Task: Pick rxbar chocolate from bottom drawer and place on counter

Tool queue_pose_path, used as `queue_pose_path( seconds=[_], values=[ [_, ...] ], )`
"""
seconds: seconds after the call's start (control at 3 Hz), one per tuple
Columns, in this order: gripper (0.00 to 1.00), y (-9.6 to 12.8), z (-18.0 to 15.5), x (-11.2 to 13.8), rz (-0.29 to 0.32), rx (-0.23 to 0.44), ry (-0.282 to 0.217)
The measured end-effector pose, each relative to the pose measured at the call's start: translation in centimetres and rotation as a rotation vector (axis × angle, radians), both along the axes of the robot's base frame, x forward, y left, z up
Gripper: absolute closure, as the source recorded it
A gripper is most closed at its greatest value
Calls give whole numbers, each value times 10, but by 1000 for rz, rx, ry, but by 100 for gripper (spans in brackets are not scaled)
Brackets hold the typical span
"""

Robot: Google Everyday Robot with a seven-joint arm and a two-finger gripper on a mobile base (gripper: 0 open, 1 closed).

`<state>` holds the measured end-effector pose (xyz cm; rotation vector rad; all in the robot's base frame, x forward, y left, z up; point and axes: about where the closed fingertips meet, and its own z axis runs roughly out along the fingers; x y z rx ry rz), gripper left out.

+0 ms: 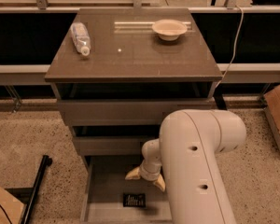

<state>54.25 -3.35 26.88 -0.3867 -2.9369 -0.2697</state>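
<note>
1. The gripper [146,178] hangs low inside the bottom drawer [105,190], its fingers spread apart and empty.
2. The rxbar chocolate [134,200] lies flat on the drawer floor, just toward the camera from the gripper. Its long axis runs left to right.

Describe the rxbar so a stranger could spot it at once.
Start at the brown counter, then drop to the open bottom drawer. On its floor, beside the open gripper, lies a small flat black bar with pale markings. Nothing else lies there; the bottle and bowl sit up top.
</note>
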Motion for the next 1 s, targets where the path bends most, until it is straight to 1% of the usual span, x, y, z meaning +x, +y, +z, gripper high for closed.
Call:
queue_pose_path(
  seconds=[0.33, 0.67, 1.0],
  values=[
    [0, 9, -10, -1, 4, 61, 7],
    [0, 21, -18, 0, 17, 139, 12],
    [0, 33, -25, 1, 33, 197, 19]
  ],
)
